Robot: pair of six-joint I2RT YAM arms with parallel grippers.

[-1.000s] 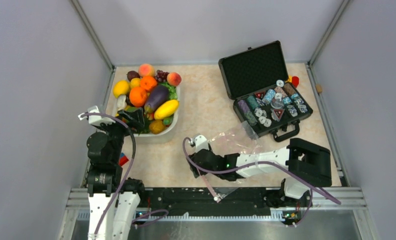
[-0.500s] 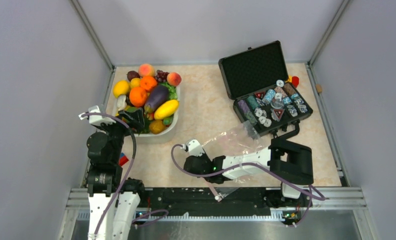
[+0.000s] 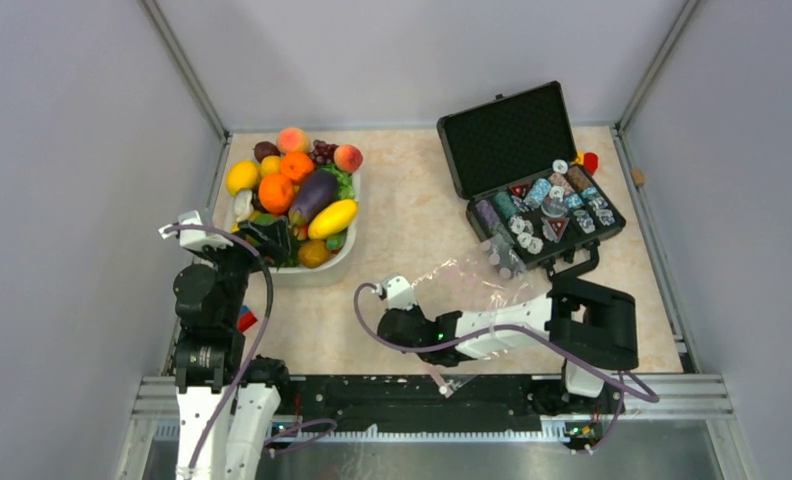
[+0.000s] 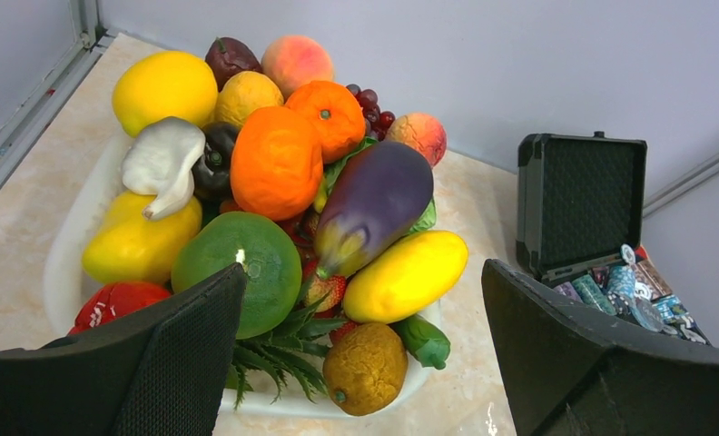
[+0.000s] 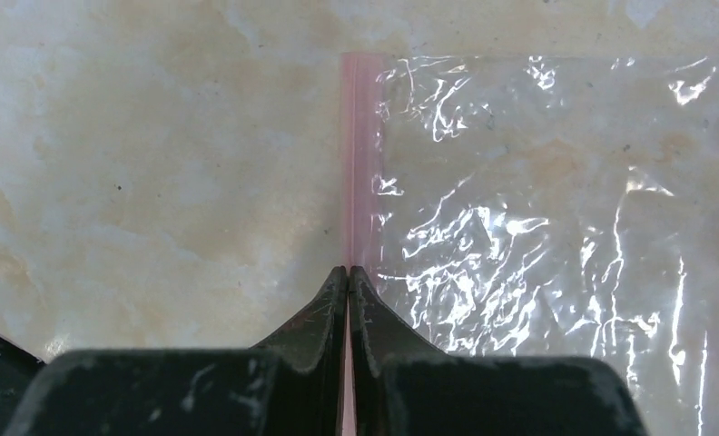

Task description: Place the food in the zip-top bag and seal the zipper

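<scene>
The food is piled in a white basin (image 3: 344,262): a purple eggplant (image 3: 313,195), a yellow mango (image 3: 333,218), a peach (image 3: 348,157) and some lettuce (image 3: 344,183). My left gripper (image 3: 267,238) hovers open at the basin's near edge. In its wrist view the eggplant (image 4: 374,200) and mango (image 4: 406,275) lie beyond the spread gripper (image 4: 363,272). The clear zip-top bag (image 3: 469,280) lies flat on the table, with nothing visible inside. My right gripper (image 5: 349,270) is shut on the pink zipper (image 5: 358,154) at the left edge of the bag (image 5: 537,200).
An open black case (image 3: 532,180) of chips and dice stands at the back right, touching the bag's far corner. Oranges, lemons, grapes and a green fruit (image 4: 238,272) also fill the basin (image 4: 65,263). A red and blue object (image 3: 246,319) lies beside the left arm.
The right gripper's jaws have closed onto the zipper strip. The right arm swung left, then came slightly back. The left arm has not moved.
</scene>
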